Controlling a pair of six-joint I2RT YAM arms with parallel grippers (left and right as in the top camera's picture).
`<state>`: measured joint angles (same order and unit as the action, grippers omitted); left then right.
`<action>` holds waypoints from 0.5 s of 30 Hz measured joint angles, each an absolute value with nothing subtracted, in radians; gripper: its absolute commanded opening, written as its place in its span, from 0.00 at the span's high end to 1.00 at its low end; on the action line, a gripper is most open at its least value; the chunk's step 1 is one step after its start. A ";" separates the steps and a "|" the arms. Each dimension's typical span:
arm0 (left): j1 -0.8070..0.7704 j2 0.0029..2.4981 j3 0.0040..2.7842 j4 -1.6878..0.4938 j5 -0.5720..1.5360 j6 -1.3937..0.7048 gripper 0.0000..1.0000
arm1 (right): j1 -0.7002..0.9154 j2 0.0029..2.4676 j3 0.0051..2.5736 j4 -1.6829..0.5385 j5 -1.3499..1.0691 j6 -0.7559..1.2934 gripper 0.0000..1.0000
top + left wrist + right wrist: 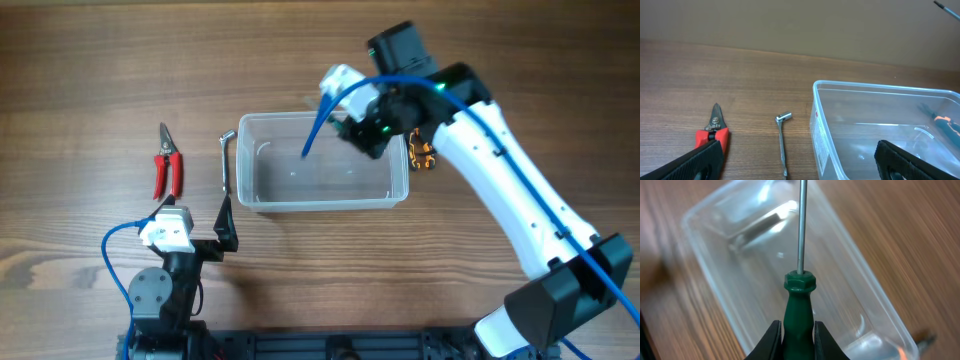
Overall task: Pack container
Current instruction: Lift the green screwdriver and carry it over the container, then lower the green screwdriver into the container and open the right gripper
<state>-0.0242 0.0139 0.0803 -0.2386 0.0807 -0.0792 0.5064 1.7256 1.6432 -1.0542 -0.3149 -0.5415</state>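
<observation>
A brown wood-grain worktop (80, 60) fills the overhead view. The tub (300, 180) sits mid-worktop with its long axis left to right; it is clear, thick-rimmed and seemingly empty. The right claw (365, 130) hangs over its far right corner, and the left claw (200, 232) sits off its near left corner. In the left wrist view, that claw is spread wide, with the tub to the right and a wrench (782, 140) and pruners (715, 132) to the left. In the right wrist view, the claw is clamped on a green screwdriver (799, 300). The tub lies directly beneath, and the shaft is oblique to its length. The right arm is nearer, so lowering should suffice.
</observation>
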 measured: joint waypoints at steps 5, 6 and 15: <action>-0.024 0.014 0.080 -0.239 0.081 -0.079 0.00 | 0.556 1.726 1.643 -1.055 -0.318 -0.641 0.96; -0.024 0.014 0.080 -0.239 0.081 -0.079 0.00 | 0.556 1.726 1.641 -1.055 -0.318 -0.664 0.96; -0.024 0.014 0.080 -0.239 0.081 -0.079 0.00 | 0.555 1.726 1.479 -0.959 -0.318 -0.817 0.96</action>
